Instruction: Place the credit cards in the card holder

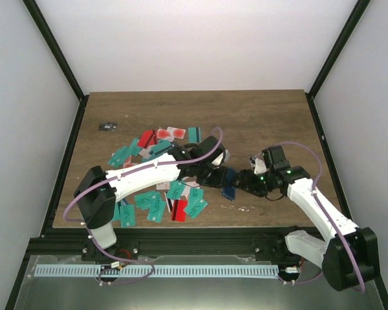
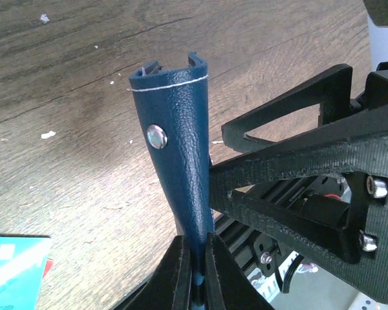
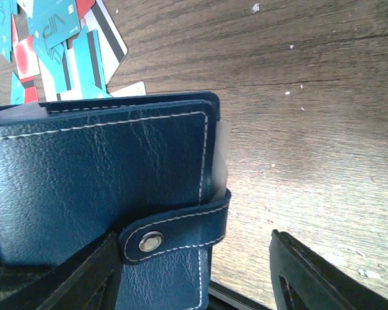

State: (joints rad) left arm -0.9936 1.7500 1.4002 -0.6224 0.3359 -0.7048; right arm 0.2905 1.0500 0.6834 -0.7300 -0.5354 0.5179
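Here, a two-arm robot at work over a wooden table point(image 1: 271, 123). Far left, near the back edge, a tiny black-grey object point(image 1: 107, 126) lies by itself, well apart from the rest.

Next along, the credit cards point(image 1: 156, 147) sprawl in a loose heap left of ctr. Most are teal, a few red, some white w/ red blotches, some showing black stripes, and several overlap. The left arm point(image 1: 142, 175) stretches across the heap.

At the arm's tip the left gripper point(image 2: 194, 258) is pressed tight on the card holder point(image 2: 178, 148), pinching one narrow end of the navy case. The rest sticks out past the fingertips over bare wood, w/ its snap stud point(image 2: 156, 136) facing the wrist cam. From above, the holder sits just right of the heap, btwn the two pincers. Whether it touches the tabletop can't be told.

On the right, the right gripper point(image 3: 194, 274) stands spread around the holder's clasp side. One finger point(image 3: 84, 278) is close against the stitched front face below the clasp tab point(image 3: 181, 229); the other is clear of the case, w/ wood showing btwn. A pale sliver point(image 3: 221, 155) shows at the holder's edge above the tab.
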